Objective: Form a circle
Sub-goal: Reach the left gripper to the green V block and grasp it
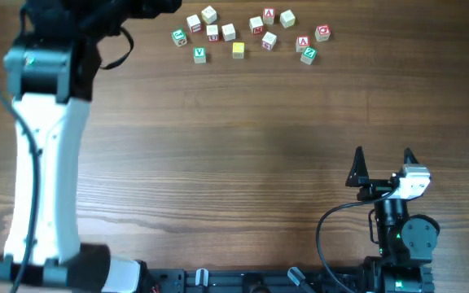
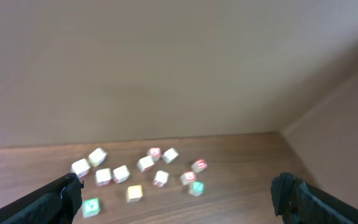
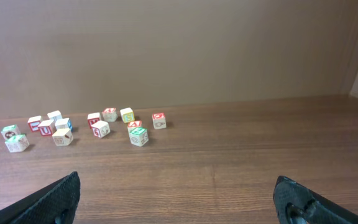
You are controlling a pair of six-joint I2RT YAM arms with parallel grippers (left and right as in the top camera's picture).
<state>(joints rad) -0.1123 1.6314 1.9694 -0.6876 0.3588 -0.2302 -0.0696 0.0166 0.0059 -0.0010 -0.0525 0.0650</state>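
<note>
Nearest, at the right, the right hand (image 1: 383,155) stands with its two black pointed fingers spread wide, pinching nothing. It is over bare surface (image 1: 234,163), which is brown wood-grain, smooth and flat. The left hand (image 2: 178,186), reached out far left, is also spread and empty.

Along the far edge lie the cubes. The group of three cubes (image 1: 304,44) sits at the far-right end of the scatter: a red A cube (image 1: 303,41), a green Z cube (image 1: 309,54) just nearer, and a third to their right whose print I cannot read. They are pale wood, square-edged, with coloured letters.

The larger bunch (image 1: 212,32), including a yellow cube (image 1: 238,50), lies just left. Fingers this wide could likely clip a neighbour. Cubes this small probably slide or tumble on the smooth surface, and bunch cubes could be swept into the ring.
</note>
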